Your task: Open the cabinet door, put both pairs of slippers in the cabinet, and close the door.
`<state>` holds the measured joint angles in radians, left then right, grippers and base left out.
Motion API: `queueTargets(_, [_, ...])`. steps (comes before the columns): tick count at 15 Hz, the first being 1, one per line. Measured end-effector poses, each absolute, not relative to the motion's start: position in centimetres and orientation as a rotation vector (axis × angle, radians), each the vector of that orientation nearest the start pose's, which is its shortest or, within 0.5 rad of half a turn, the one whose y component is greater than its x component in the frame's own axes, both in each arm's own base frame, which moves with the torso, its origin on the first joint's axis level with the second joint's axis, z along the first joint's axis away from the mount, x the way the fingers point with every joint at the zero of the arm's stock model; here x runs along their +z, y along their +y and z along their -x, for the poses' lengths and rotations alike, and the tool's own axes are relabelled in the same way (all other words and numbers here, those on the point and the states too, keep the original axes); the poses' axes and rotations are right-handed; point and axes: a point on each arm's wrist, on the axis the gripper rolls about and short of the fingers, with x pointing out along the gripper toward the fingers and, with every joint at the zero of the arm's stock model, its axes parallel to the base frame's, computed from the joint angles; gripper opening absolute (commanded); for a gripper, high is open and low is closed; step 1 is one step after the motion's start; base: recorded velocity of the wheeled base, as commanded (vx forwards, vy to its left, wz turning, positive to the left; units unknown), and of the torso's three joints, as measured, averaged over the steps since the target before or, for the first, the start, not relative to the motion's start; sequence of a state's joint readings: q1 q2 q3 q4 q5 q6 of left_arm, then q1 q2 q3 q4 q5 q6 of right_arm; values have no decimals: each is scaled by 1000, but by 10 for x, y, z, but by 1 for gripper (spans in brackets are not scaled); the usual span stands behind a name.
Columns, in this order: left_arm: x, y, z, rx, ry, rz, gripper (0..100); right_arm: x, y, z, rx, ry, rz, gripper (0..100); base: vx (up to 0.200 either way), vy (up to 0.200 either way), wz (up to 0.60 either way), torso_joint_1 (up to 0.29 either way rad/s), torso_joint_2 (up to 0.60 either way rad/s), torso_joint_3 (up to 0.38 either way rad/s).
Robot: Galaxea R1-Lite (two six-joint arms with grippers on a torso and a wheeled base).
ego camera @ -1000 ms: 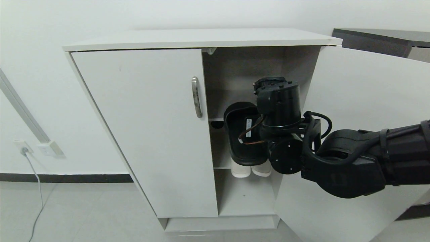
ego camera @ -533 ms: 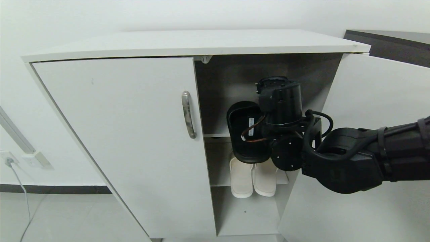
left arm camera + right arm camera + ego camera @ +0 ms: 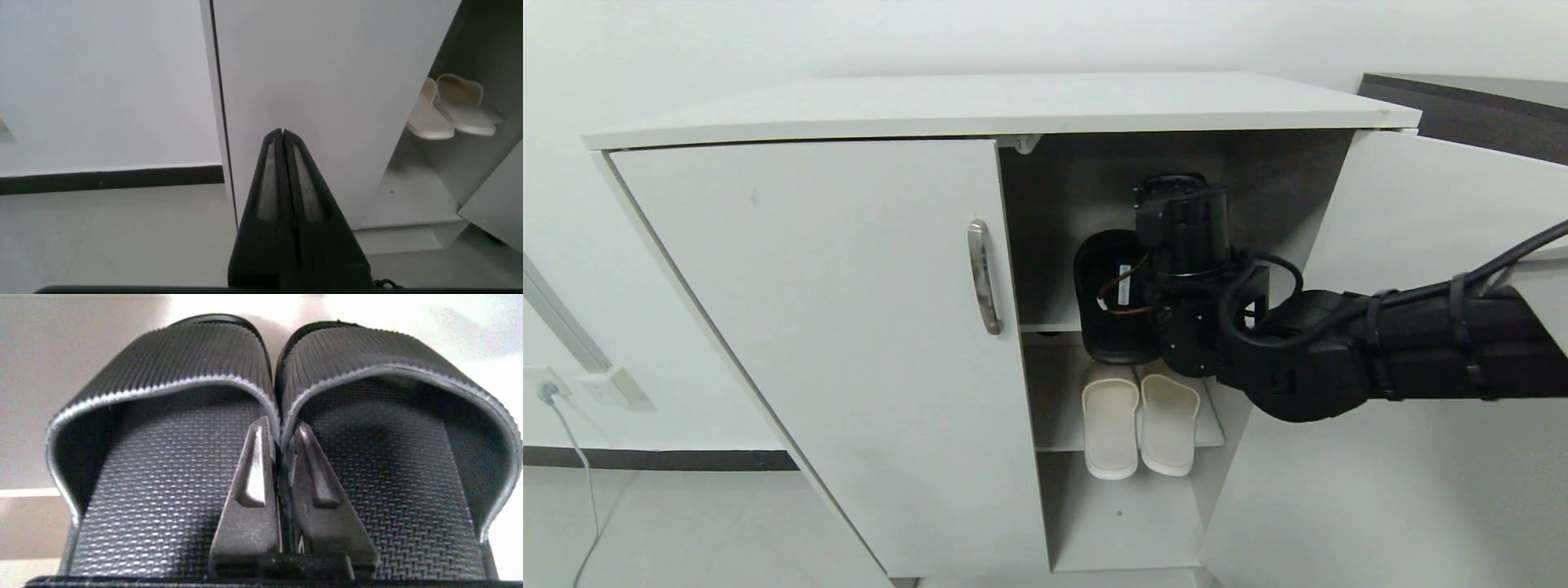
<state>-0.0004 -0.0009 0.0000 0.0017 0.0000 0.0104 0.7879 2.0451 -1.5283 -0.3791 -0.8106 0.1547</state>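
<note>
We've got the door (image 3: 1421, 245) open and the white slippers (image 3: 1139, 420) shelved at lower centre — our right gripper (image 3: 282, 433) pinches the black slippers (image 3: 1107, 302) mid-frame at the upper shelf (image 3: 1045, 327); release and closing remain.

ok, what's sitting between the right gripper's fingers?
The touching side walls of the pair of black ribbed rubber slippers: the right gripper has one of its fingers inside each slipper, pinching them. Right wrist view shows it.
</note>
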Motion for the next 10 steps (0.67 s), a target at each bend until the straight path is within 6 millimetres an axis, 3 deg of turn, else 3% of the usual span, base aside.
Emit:
queueTargets(5, [75,0,23,1,1,-10,0,229,290,-337,-22,87,-66,0,0,0,0,0,0,0])
queueTargets(10, [75,0,23,1,1,-9,0,221,291,-344,-32,98,-55,0,0,0,0,0,0,0])
